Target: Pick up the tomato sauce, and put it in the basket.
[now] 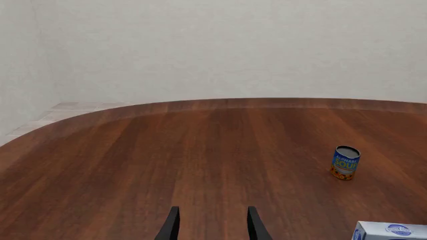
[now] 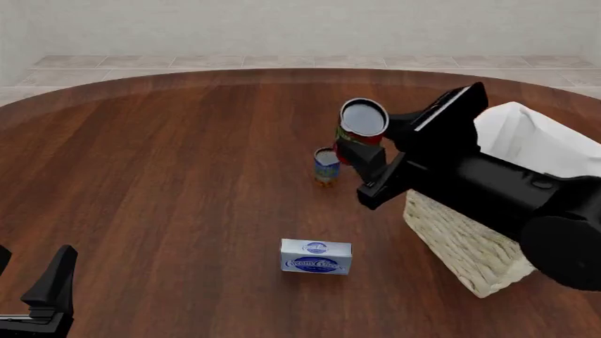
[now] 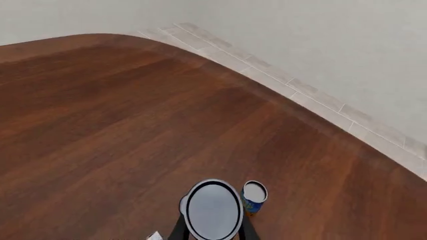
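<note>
The tomato sauce (image 2: 362, 124), a small can with a red label, green band and grey metal top, hangs above the table, and my right gripper (image 2: 368, 156) is shut on it. The right wrist view shows its grey lid (image 3: 213, 209) between the two fingers. The basket (image 2: 488, 243), pale wicker with white cloth lining, stands at the right, just right of the held can and partly behind my right arm. My left gripper (image 1: 212, 227) sits low at the near left, open with nothing between its fingers, and appears in the front view as well (image 2: 47, 292).
A blue-and-orange can (image 2: 326, 166) stands upright on the table below and left of the held can, also seen in the wrist views (image 1: 345, 162) (image 3: 254, 195). A blue-white box (image 2: 317, 256) lies nearer the front edge. The round wooden table (image 2: 169, 176) ends at a tiled floor.
</note>
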